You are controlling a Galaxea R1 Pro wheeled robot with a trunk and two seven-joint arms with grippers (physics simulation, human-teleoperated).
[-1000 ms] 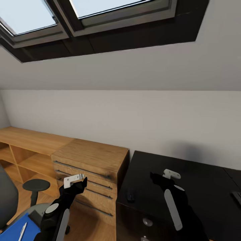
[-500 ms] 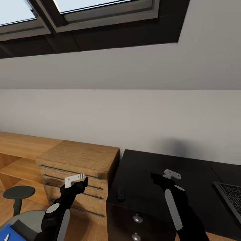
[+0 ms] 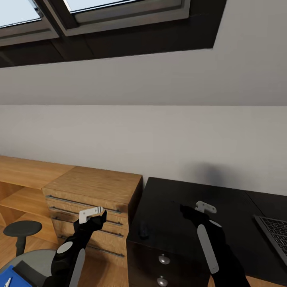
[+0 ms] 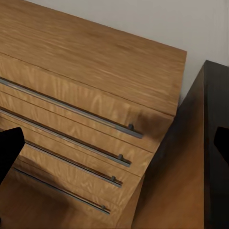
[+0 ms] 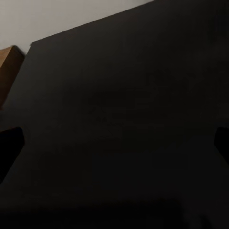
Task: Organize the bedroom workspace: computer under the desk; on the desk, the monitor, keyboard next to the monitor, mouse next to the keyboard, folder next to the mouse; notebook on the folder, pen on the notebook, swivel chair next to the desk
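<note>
The head camera is looking forward and slightly down at the grey wall, taking in the skylights (image 3: pixel 119 16), the wood drawer chest (image 3: pixel 93 191) and the black desk (image 3: pixel 223 207). The left wrist camera is facing the drawer chest (image 4: pixel 86 81) closely, catching the desk's side edge (image 4: pixel 217 143). The right wrist camera is hovering near over the desk top (image 5: pixel 124 124), sharing the chest's corner (image 5: pixel 8 67).

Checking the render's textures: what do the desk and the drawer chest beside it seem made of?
The desk looks like glossy black laminate or lacquer, with faint reflections on top. The drawer chest looks like light wood or veneer, with visible grain and thin metal-looking handles.
</note>
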